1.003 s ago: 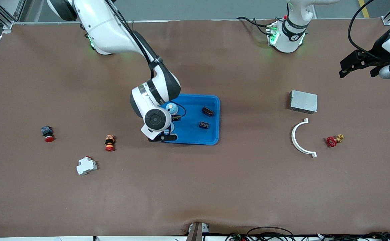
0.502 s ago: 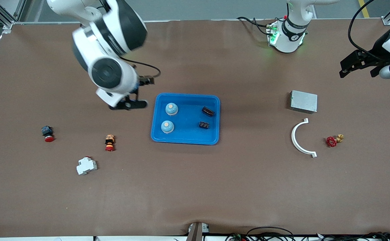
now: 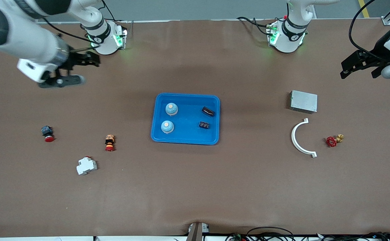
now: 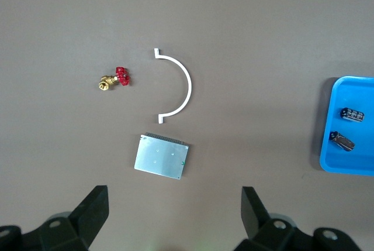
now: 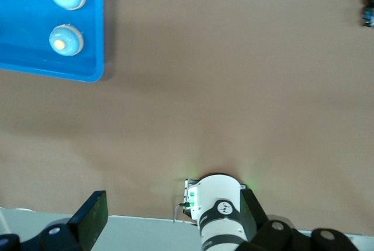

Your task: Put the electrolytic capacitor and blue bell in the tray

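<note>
Tray loaded, both arms up and clear.
In the tray (image 3: pixel 185 140): two blue bells (image 3: pixel 167 126) and two dark capacitors (image 3: pixel 204 125). Right gripper (image 3: pixel 68 70) hangs spread wide, empty, over its table end; left gripper (image 3: pixel 360 65) likewise wide, empty, waiting.

Light falls evenly and fairly bright from overhead on the matte brown worktop (image 3: pixel 195 187), with no glare. A soft broad shadow lies at 12 o'clock of the tray (image 3: pixel 185 138). The right arm at 10 o'clock in the front view is motion-blurred. Small parts stay sharp.
</note>
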### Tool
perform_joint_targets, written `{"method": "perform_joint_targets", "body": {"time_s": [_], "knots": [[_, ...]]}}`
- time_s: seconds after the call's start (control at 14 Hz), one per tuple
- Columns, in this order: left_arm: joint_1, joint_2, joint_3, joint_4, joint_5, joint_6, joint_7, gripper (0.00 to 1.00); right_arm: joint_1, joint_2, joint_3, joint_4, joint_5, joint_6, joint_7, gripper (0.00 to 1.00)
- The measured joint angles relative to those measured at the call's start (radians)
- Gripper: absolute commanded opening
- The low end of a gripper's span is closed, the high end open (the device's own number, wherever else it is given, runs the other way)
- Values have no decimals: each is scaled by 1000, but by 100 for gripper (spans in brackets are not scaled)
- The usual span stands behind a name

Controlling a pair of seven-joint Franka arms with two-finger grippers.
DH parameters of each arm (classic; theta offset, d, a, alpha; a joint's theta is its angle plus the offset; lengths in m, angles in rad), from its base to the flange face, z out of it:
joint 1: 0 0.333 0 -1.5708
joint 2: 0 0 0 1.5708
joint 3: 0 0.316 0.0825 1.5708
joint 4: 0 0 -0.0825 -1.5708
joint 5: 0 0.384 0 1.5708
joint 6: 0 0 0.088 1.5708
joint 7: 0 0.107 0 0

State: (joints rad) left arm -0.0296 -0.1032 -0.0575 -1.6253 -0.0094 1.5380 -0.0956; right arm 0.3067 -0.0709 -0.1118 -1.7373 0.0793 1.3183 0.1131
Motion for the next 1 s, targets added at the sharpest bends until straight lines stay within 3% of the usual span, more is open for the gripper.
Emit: {"method": "perform_joint_targets", "body": {"time_s": [0.43, 1.0], "knots": [[-2, 0, -1, 0, 0, 0, 0, 100, -131, 6, 0, 27, -81, 142, -28, 100], [0, 0, -1, 4, 0, 0, 0, 100, -217, 154, 0, 224, -85, 196, -81, 100]]}}
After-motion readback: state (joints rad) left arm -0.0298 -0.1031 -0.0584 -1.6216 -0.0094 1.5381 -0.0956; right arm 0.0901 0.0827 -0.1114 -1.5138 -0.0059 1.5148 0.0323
